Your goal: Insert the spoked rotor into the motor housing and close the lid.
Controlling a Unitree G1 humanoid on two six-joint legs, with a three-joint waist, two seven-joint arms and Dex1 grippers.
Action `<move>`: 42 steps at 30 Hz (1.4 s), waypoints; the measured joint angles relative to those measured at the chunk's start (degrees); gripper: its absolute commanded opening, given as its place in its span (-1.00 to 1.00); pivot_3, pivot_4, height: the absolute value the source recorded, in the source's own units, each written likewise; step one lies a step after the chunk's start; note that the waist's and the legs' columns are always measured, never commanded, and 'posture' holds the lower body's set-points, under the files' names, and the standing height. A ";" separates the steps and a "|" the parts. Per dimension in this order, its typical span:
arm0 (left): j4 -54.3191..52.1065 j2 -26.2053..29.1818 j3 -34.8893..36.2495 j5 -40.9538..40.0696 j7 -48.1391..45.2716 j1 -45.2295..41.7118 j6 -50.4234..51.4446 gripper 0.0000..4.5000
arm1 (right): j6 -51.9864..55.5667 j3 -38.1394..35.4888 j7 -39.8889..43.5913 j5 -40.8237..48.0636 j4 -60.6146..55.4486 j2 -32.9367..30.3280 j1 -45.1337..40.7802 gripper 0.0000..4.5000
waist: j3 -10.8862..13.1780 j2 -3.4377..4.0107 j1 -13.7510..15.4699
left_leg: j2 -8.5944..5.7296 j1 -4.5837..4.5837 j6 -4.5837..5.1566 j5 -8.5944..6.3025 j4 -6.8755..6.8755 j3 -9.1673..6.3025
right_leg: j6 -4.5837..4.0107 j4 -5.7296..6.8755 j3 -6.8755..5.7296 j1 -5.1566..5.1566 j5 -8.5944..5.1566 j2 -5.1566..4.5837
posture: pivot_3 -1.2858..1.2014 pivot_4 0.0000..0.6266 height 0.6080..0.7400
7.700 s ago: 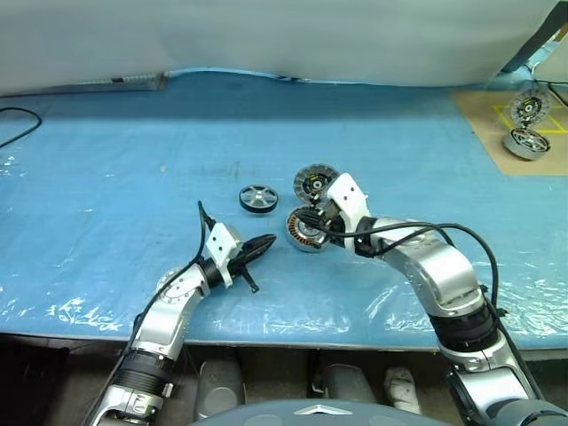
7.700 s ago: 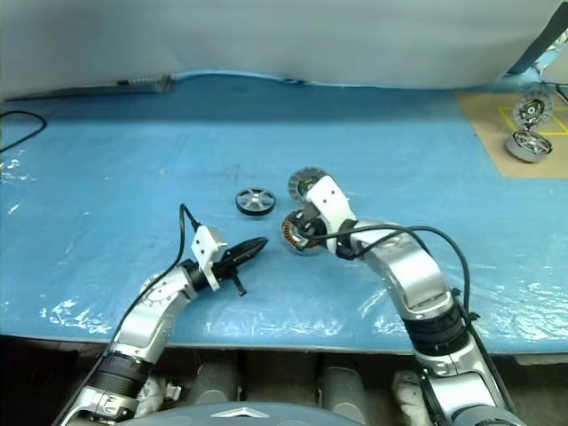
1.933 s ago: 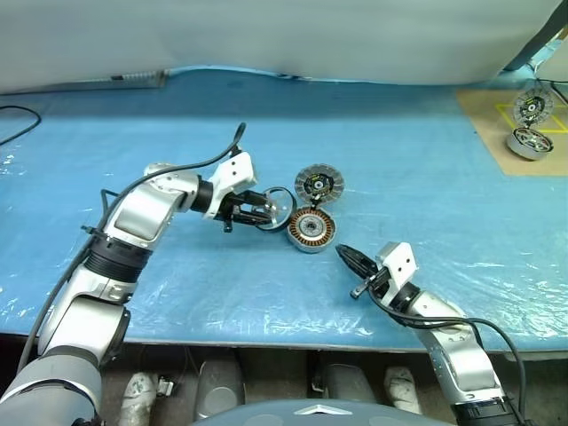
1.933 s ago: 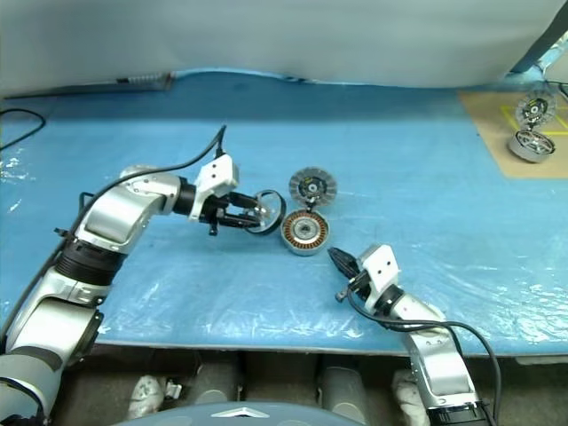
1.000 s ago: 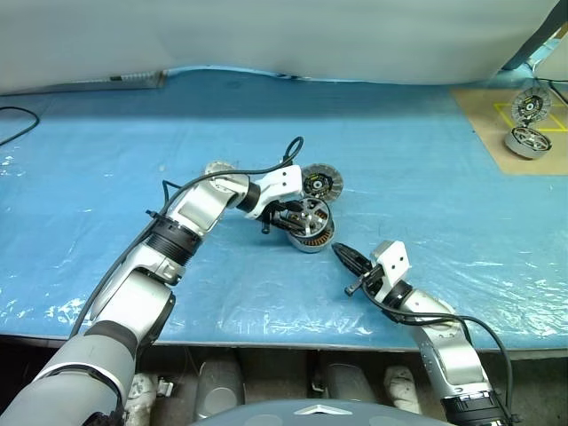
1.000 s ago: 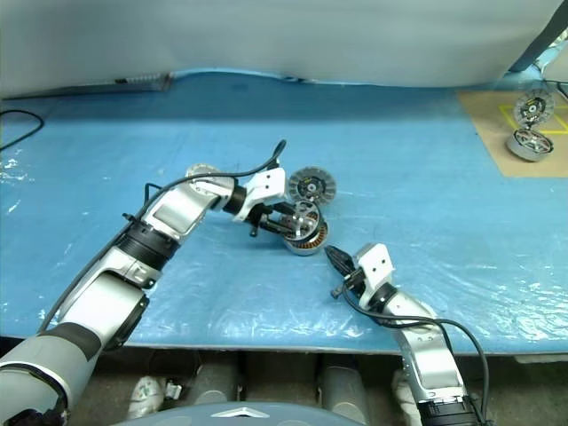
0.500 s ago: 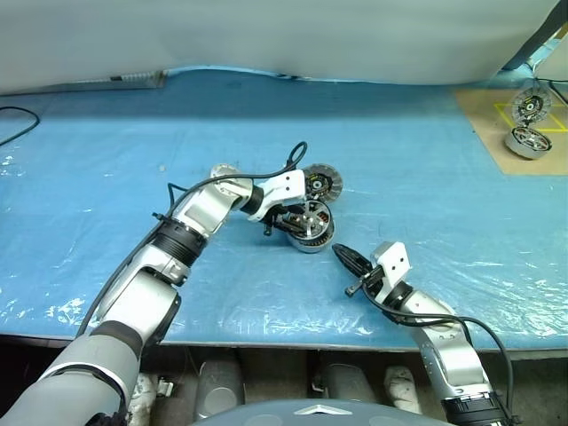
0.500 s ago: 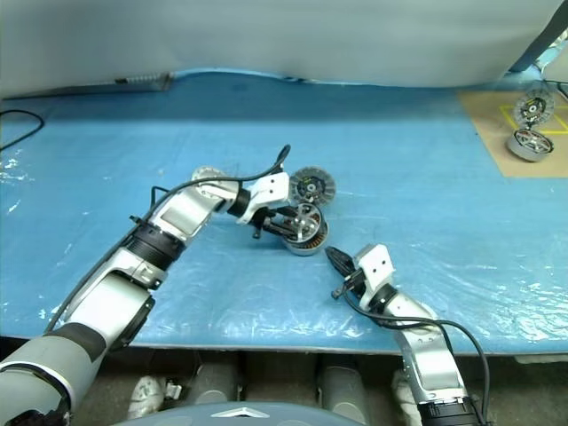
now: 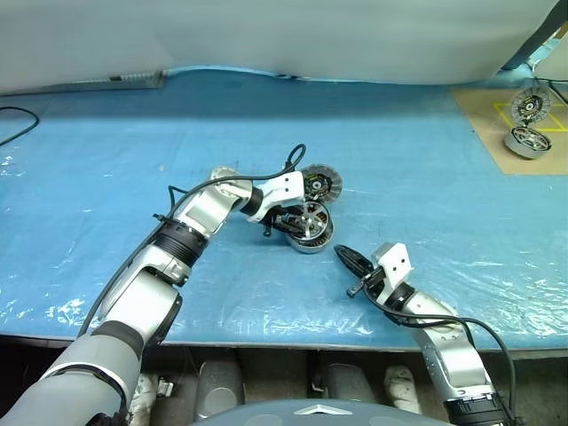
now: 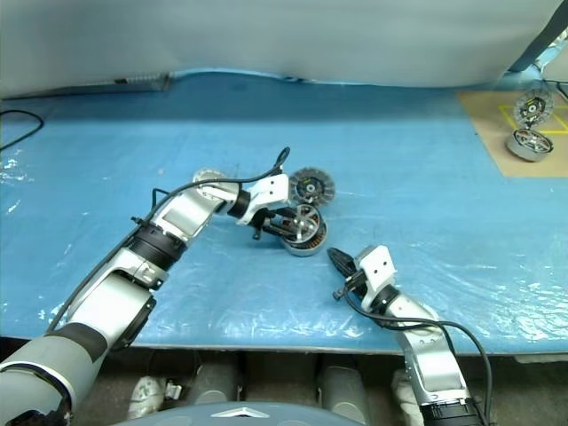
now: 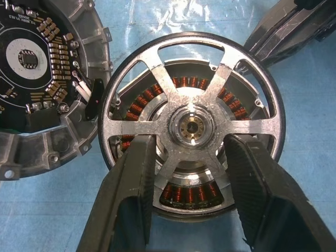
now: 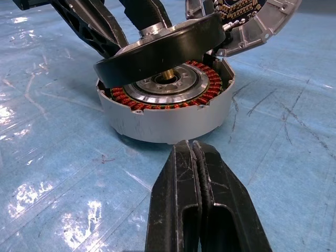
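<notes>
Left end effector (image 11: 191, 173) grips the spoked rotor (image 11: 191, 126) between its two fingers, one on each side of the hub. The rotor sits tilted over the motor housing (image 12: 168, 107), its axle pointing down into the copper-wound cup, far edge raised, not seated flat. The lid (image 11: 37, 79) lies open just beside the housing, circuit face up. Right end effector (image 12: 194, 157), fingers pressed together and empty, points level at the housing wall, just short of it, on the blue tabletop (image 9: 426, 160).

Brushed-metal spoked rotor (image 11: 191, 126), copper-wound motor housing (image 12: 173, 113), glossy wrinkled blue plastic sheet (image 9: 133, 151).
</notes>
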 measured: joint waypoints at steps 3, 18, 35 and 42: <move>0.00 0.04 0.00 0.02 -0.03 0.00 0.03 -0.26 | 0.00 0.01 -0.02 -0.26 0.02 -0.03 -0.08 -1.00 | 0.00 0.00 0.00 | 0.00 0.00 0.00 0.00 0.00 0.00 | 0.00 0.00 0.00 0.00 0.00 0.00 | 0.03 -0.52 1.00; -0.66 0.00 0.02 -0.17 -1.23 0.12 1.96 0.99 | 0.00 0.01 -0.37 -0.86 0.15 -0.05 -0.11 -1.00 | 0.00 0.00 0.07 | 0.00 -0.01 0.00 0.00 0.00 0.00 | 0.00 0.00 0.00 0.00 0.00 -0.01 | 0.03 -0.52 1.00; -30.56 5.61 10.55 -14.04 3.70 16.59 23.21 -0.89 | 6.44 -4.40 -2.82 1.52 -0.63 -0.78 -2.02 -1.00 | 0.01 0.02 -0.16 | 0.03 0.05 0.01 -0.01 -0.01 0.02 | -0.02 0.02 0.00 0.00 -0.02 -0.01 | 0.03 -0.52 1.00; -38.74 4.47 17.48 -16.72 12.74 33.98 18.16 -0.99 | 17.96 -4.16 -7.80 -0.83 -0.14 -2.22 -15.68 -1.00 | 0.02 0.09 -1.37 | 0.05 0.03 -0.01 -0.01 -0.07 0.03 | -0.02 -0.03 -0.01 -0.02 -0.02 0.04 | 0.03 -0.52 1.00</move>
